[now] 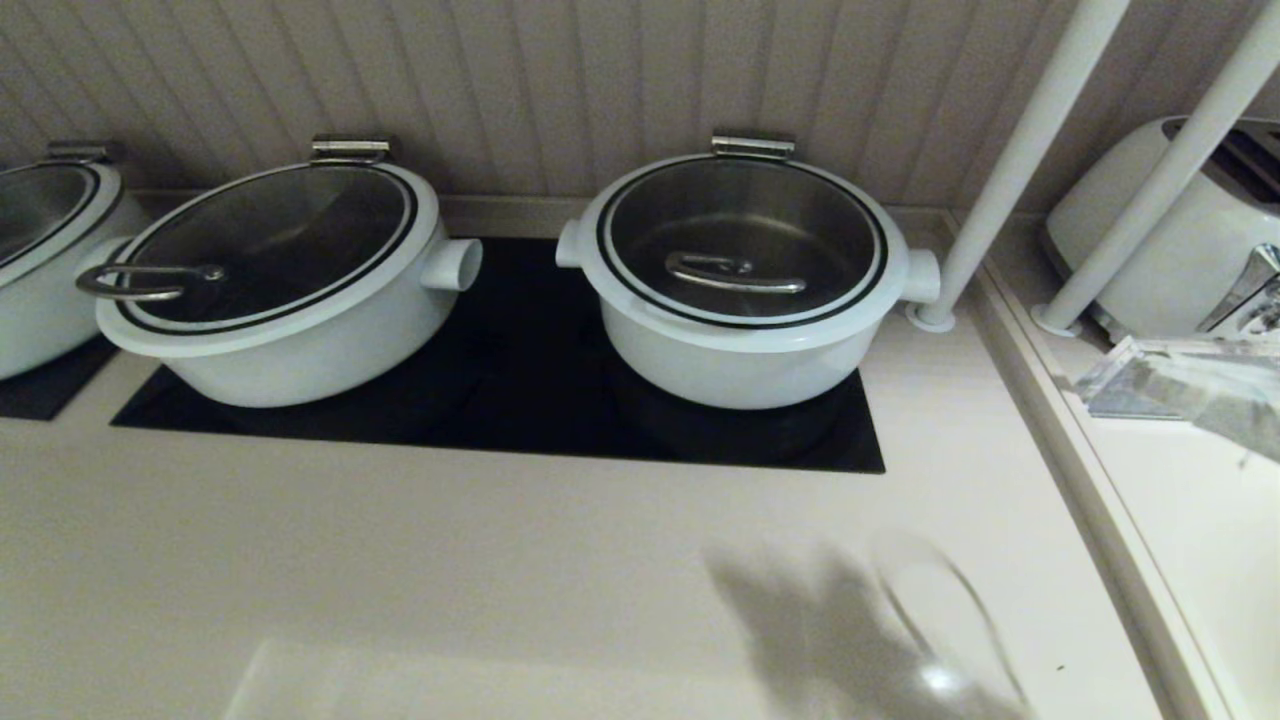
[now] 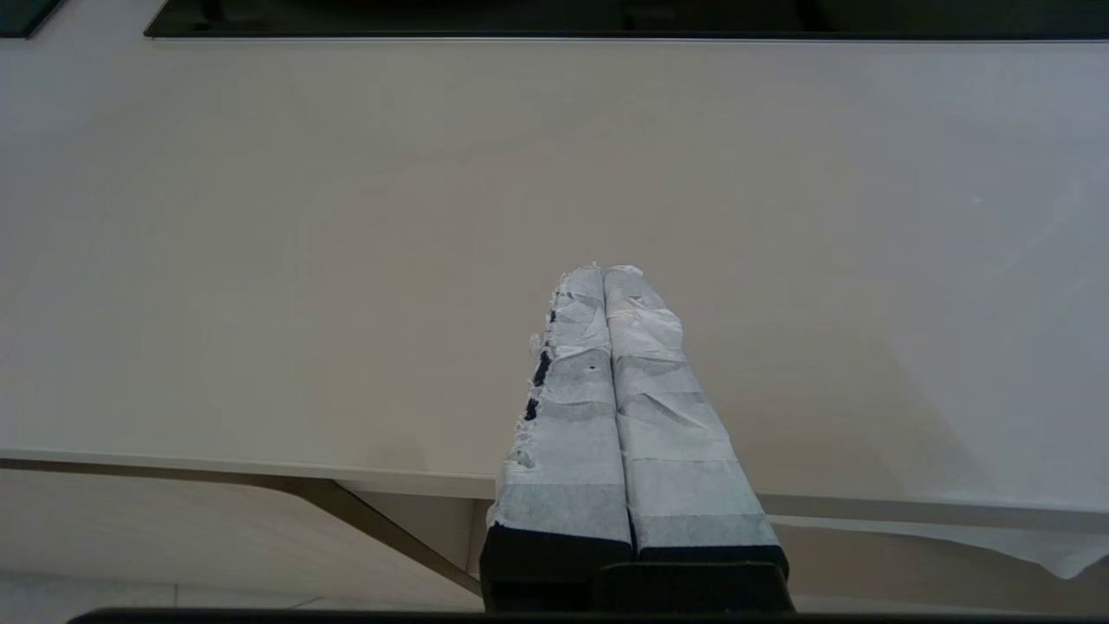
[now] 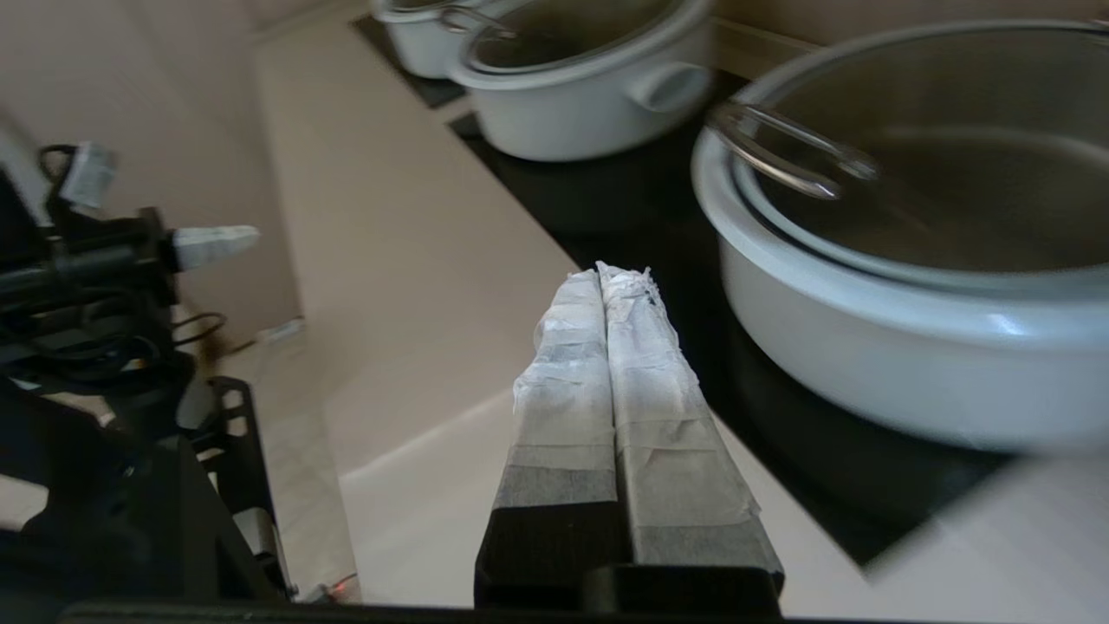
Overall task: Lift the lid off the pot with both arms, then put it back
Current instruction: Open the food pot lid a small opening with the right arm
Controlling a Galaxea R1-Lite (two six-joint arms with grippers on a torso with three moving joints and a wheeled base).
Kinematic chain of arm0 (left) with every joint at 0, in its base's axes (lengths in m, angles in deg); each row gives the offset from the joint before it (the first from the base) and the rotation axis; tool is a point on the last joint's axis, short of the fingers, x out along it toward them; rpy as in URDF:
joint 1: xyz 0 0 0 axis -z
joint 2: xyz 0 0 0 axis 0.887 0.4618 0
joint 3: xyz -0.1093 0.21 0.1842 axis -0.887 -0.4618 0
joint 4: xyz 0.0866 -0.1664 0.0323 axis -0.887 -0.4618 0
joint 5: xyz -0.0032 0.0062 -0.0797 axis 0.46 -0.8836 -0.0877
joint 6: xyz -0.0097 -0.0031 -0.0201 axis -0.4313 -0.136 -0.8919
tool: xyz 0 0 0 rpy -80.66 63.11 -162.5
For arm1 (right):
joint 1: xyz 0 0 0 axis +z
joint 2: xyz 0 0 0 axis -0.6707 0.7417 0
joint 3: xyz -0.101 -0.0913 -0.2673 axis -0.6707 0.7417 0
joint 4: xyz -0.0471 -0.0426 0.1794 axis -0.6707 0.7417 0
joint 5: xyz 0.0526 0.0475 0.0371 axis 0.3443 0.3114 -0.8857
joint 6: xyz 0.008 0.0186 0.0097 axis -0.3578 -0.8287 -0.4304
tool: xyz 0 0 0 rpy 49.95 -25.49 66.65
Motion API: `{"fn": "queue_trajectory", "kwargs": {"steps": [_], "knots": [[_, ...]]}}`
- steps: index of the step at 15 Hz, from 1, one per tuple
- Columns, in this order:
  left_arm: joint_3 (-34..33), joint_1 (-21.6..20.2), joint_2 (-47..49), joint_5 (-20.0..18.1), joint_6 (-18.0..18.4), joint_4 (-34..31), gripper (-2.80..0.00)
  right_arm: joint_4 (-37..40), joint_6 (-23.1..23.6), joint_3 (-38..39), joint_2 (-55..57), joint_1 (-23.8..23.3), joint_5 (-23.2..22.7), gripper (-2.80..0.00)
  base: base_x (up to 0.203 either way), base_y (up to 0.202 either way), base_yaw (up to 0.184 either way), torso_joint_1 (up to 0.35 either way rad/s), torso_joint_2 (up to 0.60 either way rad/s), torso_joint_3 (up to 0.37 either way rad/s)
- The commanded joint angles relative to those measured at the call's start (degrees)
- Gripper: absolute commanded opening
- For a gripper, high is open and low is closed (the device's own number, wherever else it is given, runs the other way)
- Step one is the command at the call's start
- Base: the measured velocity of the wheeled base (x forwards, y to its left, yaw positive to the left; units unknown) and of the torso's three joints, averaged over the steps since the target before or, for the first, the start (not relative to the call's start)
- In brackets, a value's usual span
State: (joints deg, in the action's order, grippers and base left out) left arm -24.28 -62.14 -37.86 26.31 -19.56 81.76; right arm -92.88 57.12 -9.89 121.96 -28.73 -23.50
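Note:
The round white pot stands on the right half of the black cooktop. The glass lid rests shut on it, with its curved steel handle near the middle and a steel hinge at the back. Only my right gripper's taped fingertips show in the head view, at the right edge; a shadow lies on the front counter. My right gripper is shut and empty, hovering to the right of the pot near the toaster, short of the pot and its lid handle. My left gripper is shut and empty over bare counter near the front edge.
A wider oval pot with a loop-handled lid stands on the cooktop's left half, and a third pot is at the far left. Two white poles and a toaster are at the right. Beige counter stretches in front.

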Motion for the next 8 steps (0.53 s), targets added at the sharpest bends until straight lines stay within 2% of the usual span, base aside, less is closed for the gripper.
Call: {"fn": "queue_trajectory", "kwargs": {"steps": [1, 4, 8], "knots": [[0.00, 0.08, -0.02, -0.04, 0.09, 0.02, -2.80, -4.07, 0.11, -1.11, 8.98, 3.87, -0.16, -2.80, 0.000, 0.000, 0.000, 0.000, 0.00, 0.000], [0.00, 0.07, -0.02, -0.04, 0.09, 0.02, -2.80, -10.55, 0.35, -3.45, 17.45, 7.69, 0.98, -2.80, 0.000, 0.000, 0.000, 0.000, 0.00, 0.000], [0.00, 0.00, -0.02, -0.13, 0.09, 0.02, -2.80, -15.66, 0.42, -4.77, 24.78, 10.97, 4.90, -2.80, 0.000, 0.000, 0.000, 0.000, 0.00, 0.000]]}}
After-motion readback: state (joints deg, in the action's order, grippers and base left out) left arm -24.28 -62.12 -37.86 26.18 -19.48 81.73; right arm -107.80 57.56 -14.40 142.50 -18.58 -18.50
